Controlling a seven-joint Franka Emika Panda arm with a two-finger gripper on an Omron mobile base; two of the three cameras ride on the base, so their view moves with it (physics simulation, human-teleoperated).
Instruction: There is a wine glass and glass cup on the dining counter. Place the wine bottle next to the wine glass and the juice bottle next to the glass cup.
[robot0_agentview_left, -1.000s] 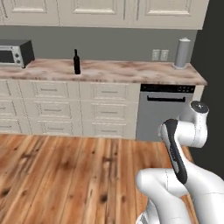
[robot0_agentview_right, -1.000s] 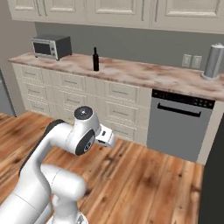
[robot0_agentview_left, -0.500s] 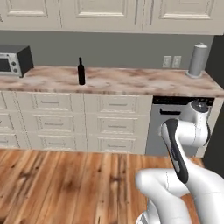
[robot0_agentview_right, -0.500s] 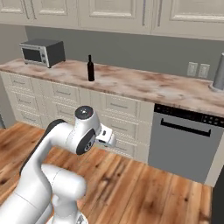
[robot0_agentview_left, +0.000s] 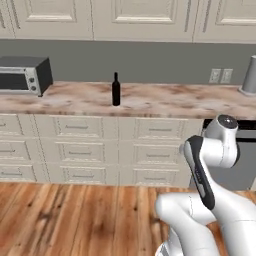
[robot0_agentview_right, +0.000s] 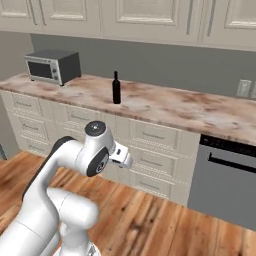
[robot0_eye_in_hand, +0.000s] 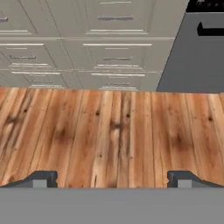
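Observation:
The wine bottle (robot0_agentview_left: 116, 90) (robot0_agentview_right: 116, 88), tall, slim and black, stands upright on the cabinet-backed marbled worktop (robot0_agentview_left: 150, 100) (robot0_agentview_right: 170, 107), well beyond the arm's reach. My gripper (robot0_eye_in_hand: 112, 179) is open, its two dark fingertips (robot0_eye_in_hand: 41, 179) wide apart with nothing between them, and it looks down at the wooden floor in front of the drawers. In the right base view the hand (robot0_agentview_right: 122, 156) sits low, folded close to the arm. The wine glass, glass cup, juice bottle and dining counter are out of view.
A toaster oven (robot0_agentview_left: 22, 75) (robot0_agentview_right: 52, 66) stands at the worktop's left end and a grey cylinder (robot0_agentview_left: 250, 75) at its right. A grey dishwasher (robot0_agentview_right: 227, 175) (robot0_eye_in_hand: 197, 48) sits right of the cream drawers (robot0_eye_in_hand: 109, 48). Wooden floor (robot0_eye_in_hand: 113, 127) lies between me and the cabinets.
The whole picture has shifted: the base has driven closer to the worktop, so bottle and cabinets look larger. The arm's pose and the open gripper are unchanged.

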